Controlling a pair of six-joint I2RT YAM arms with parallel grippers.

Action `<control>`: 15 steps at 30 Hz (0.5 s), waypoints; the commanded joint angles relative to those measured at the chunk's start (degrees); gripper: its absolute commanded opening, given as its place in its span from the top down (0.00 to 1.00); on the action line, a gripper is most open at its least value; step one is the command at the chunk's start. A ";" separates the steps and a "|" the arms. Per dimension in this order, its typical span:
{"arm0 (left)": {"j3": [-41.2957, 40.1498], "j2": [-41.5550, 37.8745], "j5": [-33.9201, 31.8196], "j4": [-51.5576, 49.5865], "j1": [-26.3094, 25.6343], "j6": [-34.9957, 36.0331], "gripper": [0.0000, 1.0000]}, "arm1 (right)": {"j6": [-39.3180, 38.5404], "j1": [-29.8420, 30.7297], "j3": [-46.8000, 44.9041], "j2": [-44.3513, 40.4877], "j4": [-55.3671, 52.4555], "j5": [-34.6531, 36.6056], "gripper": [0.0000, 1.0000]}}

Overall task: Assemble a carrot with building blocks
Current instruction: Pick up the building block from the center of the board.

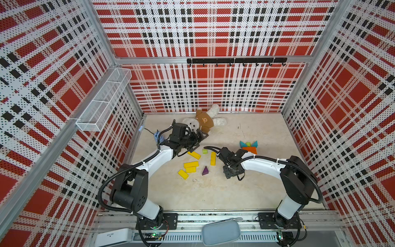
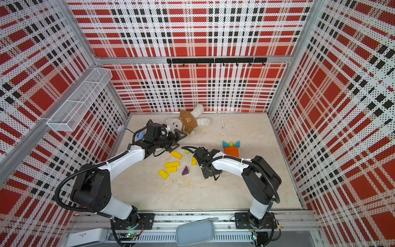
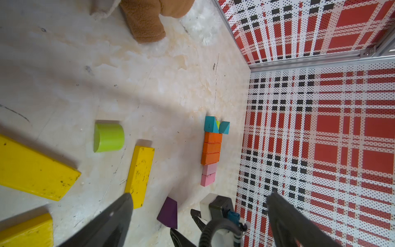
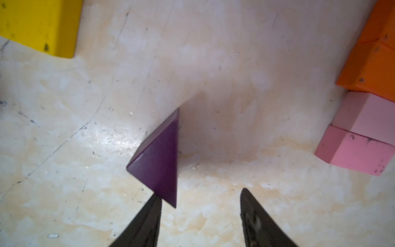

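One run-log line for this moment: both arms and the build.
right gripper: open at purple triangle, not gripped | left gripper: open, empty | carrot row: teal, orange, pink blocks placed

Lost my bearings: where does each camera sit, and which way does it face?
Top views: high over the robot's base edge, looking down on the table; left arm and right arm show whole.
Left wrist: raised and tilted, facing the carrot and wall corner; open left end effector frames it.
Right wrist: close over the purple triangle; right end effector shows.
Shared by wrists: triangle, pink blocks.
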 commanded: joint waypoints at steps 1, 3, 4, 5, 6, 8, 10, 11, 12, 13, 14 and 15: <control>-0.25 -0.52 -0.12 1.04 -0.35 -0.17 0.00 | -1.36 -0.60 0.16 -2.40 -0.69 -0.29 0.44; -0.25 -0.49 -0.03 1.05 -0.35 -0.16 0.01 | -2.19 -0.58 0.38 -3.10 0.22 -2.59 0.45; -0.16 -0.49 0.08 1.04 -0.36 -0.16 0.01 | -3.68 -0.60 0.22 -3.41 1.08 -4.47 0.45; -0.16 -0.54 0.07 1.04 -0.36 -0.16 0.00 | -4.10 -0.58 0.26 -3.63 1.98 -5.49 0.45; -0.16 -0.50 0.14 1.04 -0.36 -0.16 0.00 | -4.67 -0.58 0.44 -3.49 2.68 -6.46 0.44; -0.16 -0.47 0.15 1.04 -0.35 -0.08 0.00 | -5.93 -0.58 1.27 -2.33 3.46 -6.85 0.42; -0.05 -0.45 0.26 1.04 -0.38 -0.07 0.00 | -7.27 -0.74 2.17 -0.59 4.35 -7.09 0.40; -0.08 -0.45 0.33 1.04 -0.47 -0.07 0.01 | -7.62 -0.99 3.05 0.74 4.12 -7.24 0.40; -0.08 -0.49 0.33 1.04 -0.45 0.02 0.00 | -7.98 -1.18 3.77 1.82 4.09 -7.18 0.41; 0.06 -0.39 0.41 1.11 -0.45 0.02 0.01 | -8.28 -1.23 4.34 2.84 4.09 -6.79 0.40; 0.02 -0.49 0.52 1.08 -0.45 0.02 0.01 | -8.59 -1.51 4.96 3.95 4.09 -6.74 0.41; 0.02 -0.55 0.54 1.13 -0.45 0.05 0.00 | -8.86 -1.69 5.37 4.78 4.39 -6.97 0.42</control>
